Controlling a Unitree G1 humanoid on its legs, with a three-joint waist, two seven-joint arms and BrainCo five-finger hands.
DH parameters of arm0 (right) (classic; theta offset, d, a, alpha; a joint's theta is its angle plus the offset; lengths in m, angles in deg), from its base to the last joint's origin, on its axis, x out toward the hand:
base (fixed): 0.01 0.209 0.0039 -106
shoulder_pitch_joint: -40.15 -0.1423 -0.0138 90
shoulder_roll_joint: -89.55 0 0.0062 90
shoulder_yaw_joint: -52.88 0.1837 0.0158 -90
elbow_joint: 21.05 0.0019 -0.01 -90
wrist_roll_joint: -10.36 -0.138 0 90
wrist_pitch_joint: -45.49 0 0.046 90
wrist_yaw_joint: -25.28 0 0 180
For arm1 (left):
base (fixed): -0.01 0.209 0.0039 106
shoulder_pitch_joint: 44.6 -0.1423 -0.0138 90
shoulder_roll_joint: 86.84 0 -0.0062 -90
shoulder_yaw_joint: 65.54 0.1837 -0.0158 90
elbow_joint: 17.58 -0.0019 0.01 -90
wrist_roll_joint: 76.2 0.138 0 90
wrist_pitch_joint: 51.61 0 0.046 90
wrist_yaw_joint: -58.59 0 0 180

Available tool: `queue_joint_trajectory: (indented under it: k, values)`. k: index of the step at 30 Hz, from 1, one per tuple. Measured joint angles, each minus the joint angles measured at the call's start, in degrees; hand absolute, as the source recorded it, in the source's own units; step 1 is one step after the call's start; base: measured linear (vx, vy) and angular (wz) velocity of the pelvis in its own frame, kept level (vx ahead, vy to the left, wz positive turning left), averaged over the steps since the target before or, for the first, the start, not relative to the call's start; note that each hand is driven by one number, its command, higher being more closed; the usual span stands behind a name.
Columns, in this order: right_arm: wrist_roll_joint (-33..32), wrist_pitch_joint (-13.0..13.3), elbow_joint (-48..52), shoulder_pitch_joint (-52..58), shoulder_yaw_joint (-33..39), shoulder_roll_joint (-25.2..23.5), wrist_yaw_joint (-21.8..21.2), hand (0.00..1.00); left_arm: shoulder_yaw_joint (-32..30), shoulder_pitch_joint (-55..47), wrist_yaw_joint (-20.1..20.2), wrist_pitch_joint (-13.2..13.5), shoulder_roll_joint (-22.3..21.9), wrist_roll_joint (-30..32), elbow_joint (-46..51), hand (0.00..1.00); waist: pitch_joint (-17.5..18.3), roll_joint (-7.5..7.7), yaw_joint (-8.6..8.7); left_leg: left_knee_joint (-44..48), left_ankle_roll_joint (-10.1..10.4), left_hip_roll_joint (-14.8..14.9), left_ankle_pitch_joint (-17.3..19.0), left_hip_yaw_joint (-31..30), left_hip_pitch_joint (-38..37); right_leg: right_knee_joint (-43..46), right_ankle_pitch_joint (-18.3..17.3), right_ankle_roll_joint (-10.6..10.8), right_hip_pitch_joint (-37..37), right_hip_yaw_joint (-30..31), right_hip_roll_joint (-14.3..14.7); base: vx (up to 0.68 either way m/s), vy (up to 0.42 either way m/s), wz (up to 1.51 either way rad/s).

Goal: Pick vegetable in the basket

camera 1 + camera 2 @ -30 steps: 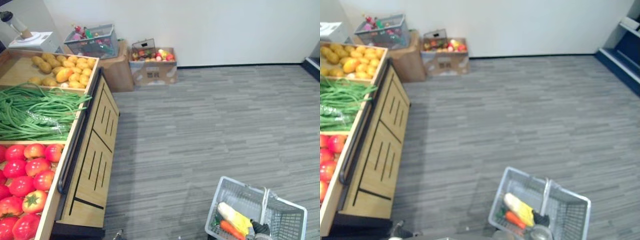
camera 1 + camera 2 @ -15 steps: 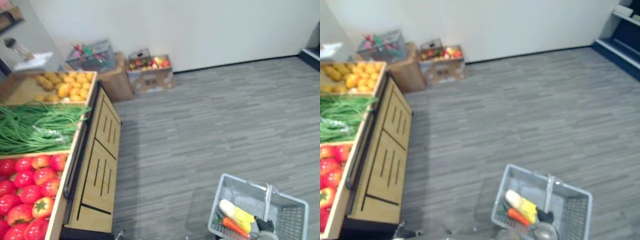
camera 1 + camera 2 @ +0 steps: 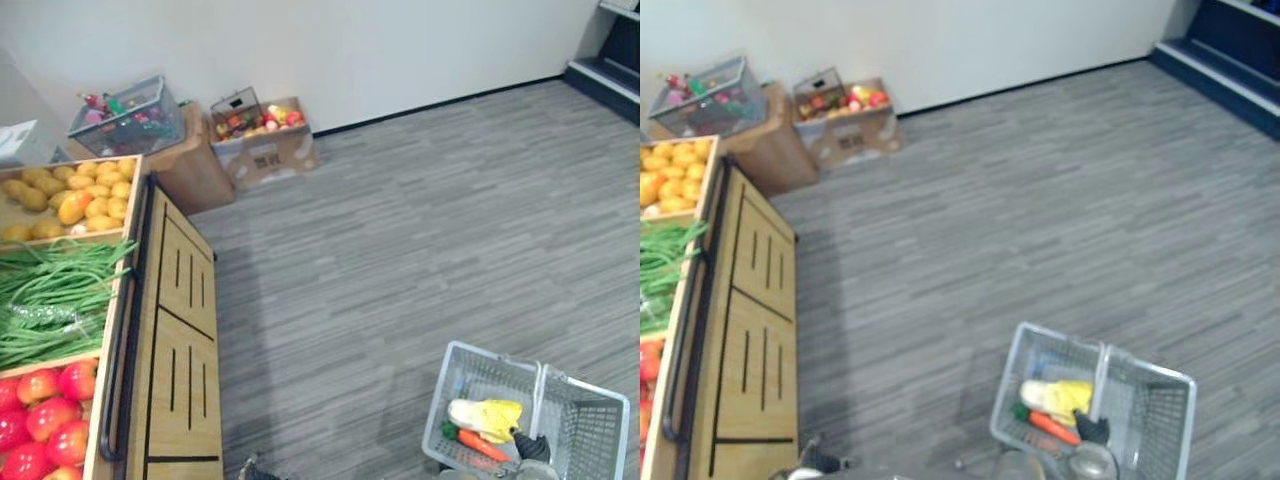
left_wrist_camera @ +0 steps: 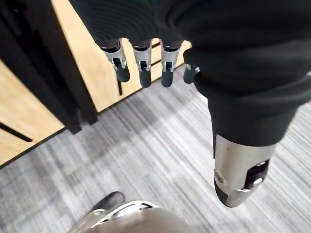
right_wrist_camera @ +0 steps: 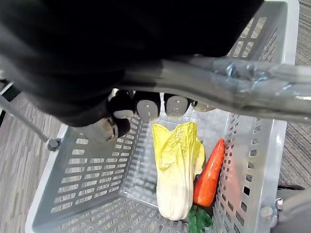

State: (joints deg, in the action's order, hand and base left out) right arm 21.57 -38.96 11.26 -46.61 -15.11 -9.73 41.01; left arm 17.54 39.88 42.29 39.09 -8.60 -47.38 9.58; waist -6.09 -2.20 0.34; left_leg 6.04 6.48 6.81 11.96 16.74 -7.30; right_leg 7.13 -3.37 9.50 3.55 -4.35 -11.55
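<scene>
I see the wooden bench on the left, with the left robot hand hanging beside it, fingers loose and apart. The right robot hand is clamped on the grey basket by its handle. Inside lie a cabbage and, just beside it, a carrot.

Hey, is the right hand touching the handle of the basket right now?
Touching. The right wrist view shows the right hand curled round the grey handle of the basket, with the bar running straight across it.
</scene>
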Motion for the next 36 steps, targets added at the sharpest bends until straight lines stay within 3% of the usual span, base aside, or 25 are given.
queue_joint_trajectory:
  k: [8, 11, 18, 19, 20, 21, 22, 24, 25, 36]
  values:
    - [0.0, 0.0, -3.4, -1.0, 2.4, -1.0, -1.1, 1.0, 0.7, 0.3, 1.1, 0.3, 2.3, -3.3, -1.2, 0.0, 1.5, 2.72, 0.89, 0.5, 0.0, -2.0, 0.0, 0.2, -1.9, 1.5, 0.8, -0.9, 0.0, -0.8, -1.9, 0.06, 0.051, -0.15]
    - [-0.5, 0.0, -4.1, -0.9, 2.6, -1.1, -1.6, 1.0, -1.4, 0.6, 1.5, 1.2, 2.1, -7.8, -1.9, 0.0, 1.9, 3.16, 1.02, 2.6, 0.0, -2.1, 0.0, 0.0, -0.9, -2.2, 3.9, -1.2, -1.2, -2.3, -2.1, 0.05, 0.036, -0.13]
    - [-5.6, 0.0, -6.2, 1.7, 9.4, -3.2, -2.3, 1.0, -9.3, -0.8, 2.1, 2.0, -0.3, -16.1, -3.3, 0.0, 4.9, 2.8, 1.06, 7.5, 0.0, -2.2, 0.0, -1.8, -0.6, -6.9, 5.2, -1.5, -7.2, -8.0, -3.0, 0.09, 0.002, 0.18]
    - [-6.0, 0.0, -6.2, 1.5, 10.4, -3.7, -2.3, 1.0, -10.8, -1.0, 2.9, 2.2, 0.0, -17.5, -3.3, 0.0, 4.0, 4.42, 0.6, 16.3, -0.1, -2.3, -0.7, -2.3, 3.2, -6.6, 5.5, -1.7, -8.2, -8.6, -4.8, 0.08, -0.003, 0.17]
    - [-6.8, 0.1, -6.2, 1.8, 11.3, -3.9, -2.3, 1.0, -11.4, -1.7, 3.0, 2.6, 0.3, -17.5, -3.2, 0.0, 4.5, 4.9, 0.7, 8.5, -2.1, -2.6, 1.2, -1.7, 3.8, -6.6, 5.6, -1.7, -9.0, -8.9, -6.2, 0.07, -0.024, 0.31]
    - [-6.9, 0.2, -6.2, 2.2, 11.3, -3.2, -2.3, 1.0, -11.1, -2.0, 3.0, 2.8, -0.5, -17.6, -3.2, 0.0, 5.2, 3.27, 1.41, 1.8, -2.9, -1.9, -4.1, -1.9, 3.9, -6.3, 5.8, -1.7, -9.0, -10.0, -5.1, 0.07, 0.023, 0.23]
    - [-6.9, 0.0, -6.7, 2.3, 11.5, -2.6, -2.3, 1.0, -10.8, -2.6, 3.0, 2.9, -1.5, -18.8, -3.1, 0.0, 5.4, 2.28, 0.91, -0.1, -2.1, -1.4, -3.5, -1.9, 2.4, -5.9, 5.7, -1.6, -8.9, -10.2, -5.0, 0.08, 0.041, 0.07]
    - [-6.9, 0.2, -6.3, 2.2, 11.1, -3.3, -2.5, 1.0, -10.8, -3.3, 3.0, 3.0, -1.1, -20.3, -3.0, 0.0, 5.9, 2.17, 0.76, -0.5, -2.1, -1.4, -3.5, -1.6, 2.0, -5.6, 5.7, -1.6, -8.9, -10.5, -4.9, 0.08, 0.03, -0.08]
    - [-6.9, 0.3, -6.3, 2.0, 11.2, -4.1, -2.5, 1.0, -10.7, -3.2, 3.0, 2.9, -0.7, -21.5, -3.2, 0.0, 5.5, 3.22, 0.78, -0.5, -2.1, -1.1, -3.5, -1.7, 2.0, -5.4, 5.7, -1.6, -8.9, -10.6, -4.5, 0.0, 0.0, 0.0]
    - [-7.6, 0.4, -6.8, 1.8, 10.7, -4.7, -2.7, 1.0, -8.6, -3.3, 3.3, 3.0, -0.5, -24.0, -3.2, 0.0, 5.1, 3.09, 0.07, -4.1, -0.5, 0.6, -5.0, -0.2, 0.2, -9.0, 5.7, -1.6, -9.8, -11.0, -1.7, -0.05, -0.077, -0.08]
